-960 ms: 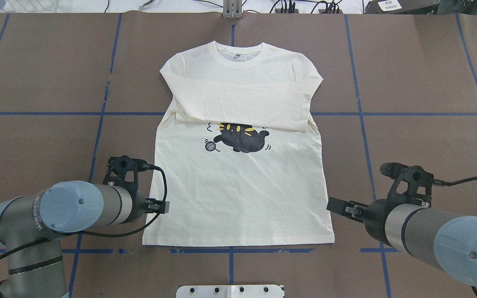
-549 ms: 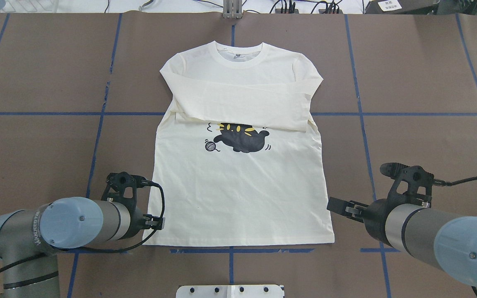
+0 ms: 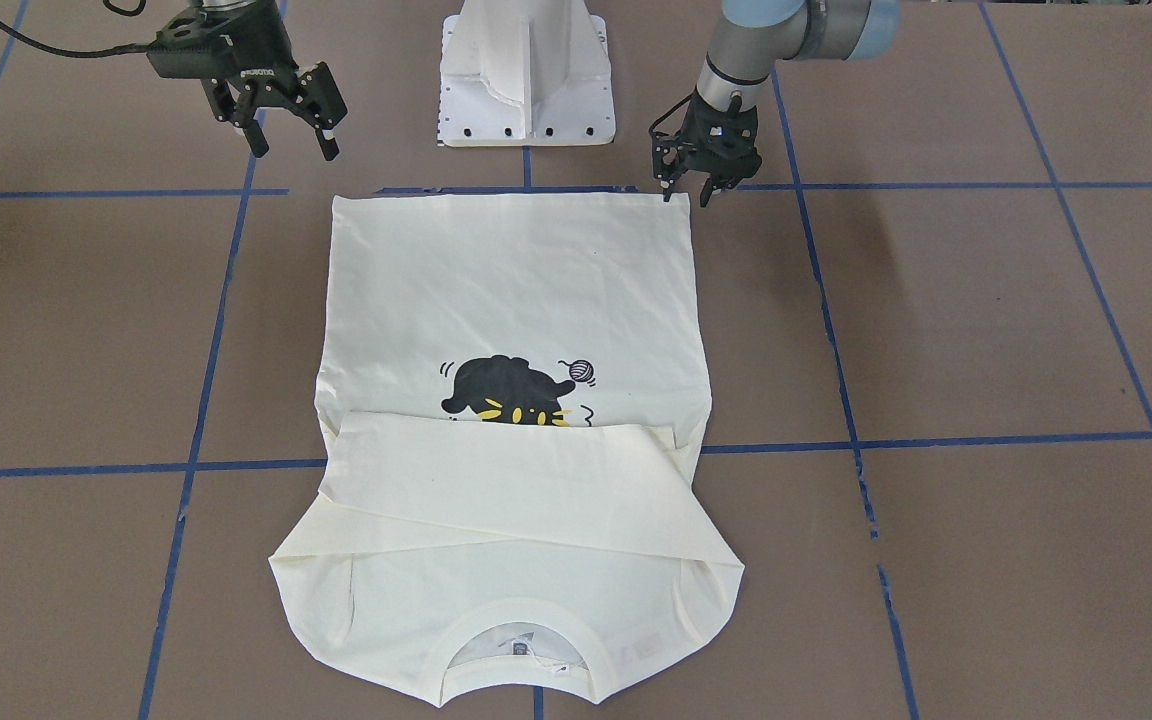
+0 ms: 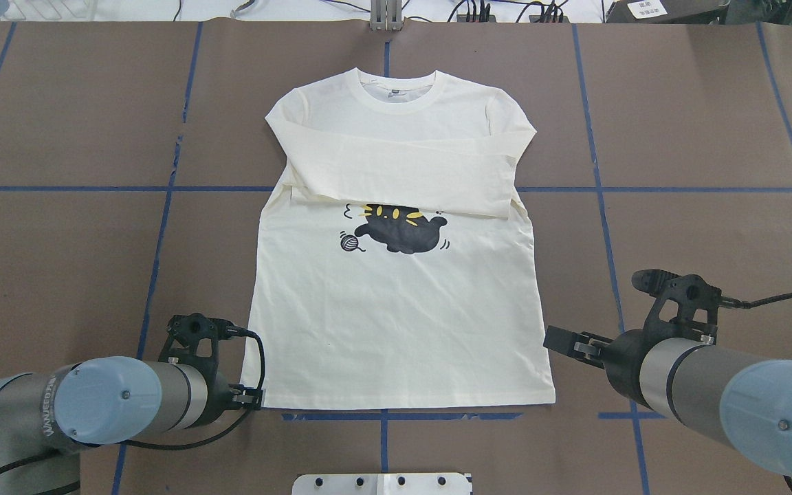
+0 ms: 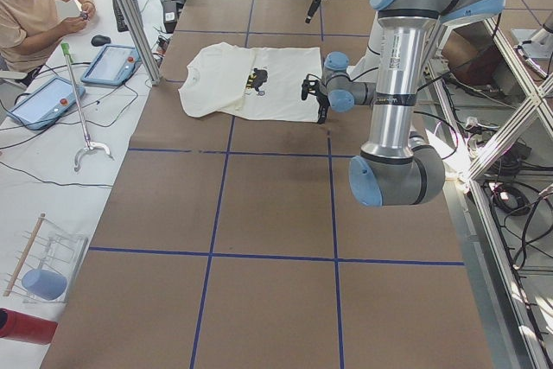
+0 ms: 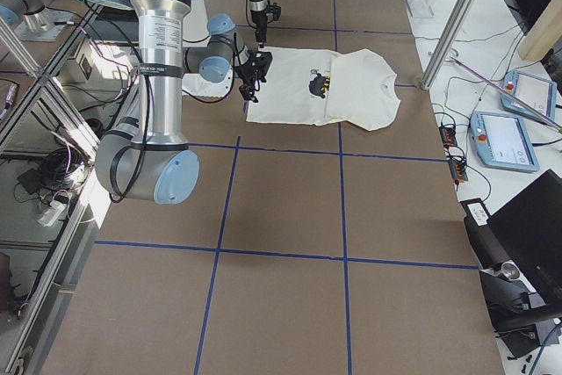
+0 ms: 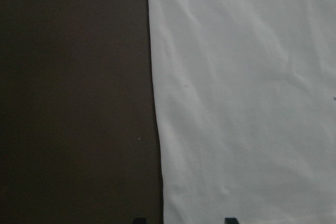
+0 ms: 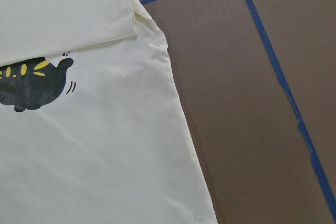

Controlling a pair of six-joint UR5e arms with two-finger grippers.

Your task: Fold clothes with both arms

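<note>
Front-facing, left gripper (image 3: 688,191): fingers apart and low over the table (image 3: 986,330), one on each side of a hem corner of the T-shirt (image 3: 511,290). Whether they touch the cloth I cannot tell.
Front-facing, right gripper (image 3: 296,150): fingers spread wide and holding nothing. The other hem corner lies near the tips but apart from them.
Front-facing, T-shirt: flat and print side up, with both sleeves (image 3: 506,490) folded across the chest. The collar is at the end far from both pairs of fingers.
Front-facing, white pedestal (image 3: 526,90): stands between the two grippers, just behind the hem.
Overhead, left gripper (image 4: 253,398): tips right at the hem corner.
Overhead, right gripper (image 4: 559,340): tips just beside the shirt's side edge, short of its hem corner.
Left side, left gripper (image 5: 320,114): points down at the near hem corner, with the shirt stretching away from the tips. An operator (image 5: 34,6) sits at the far bench.
Right side, right gripper (image 6: 250,87): hangs beside the hem end of the shirt.
Left wrist: two fingertips (image 7: 229,220) show at the bottom edge, apart. The shirt's side edge runs forward from between them (cloth ahead of one tip, bare table ahead of the other).
Right wrist: the cat print (image 8: 31,85), a folded sleeve end and the shirt's side edge lie ahead. Blue tape (image 8: 283,87) crosses the table beyond.
</note>
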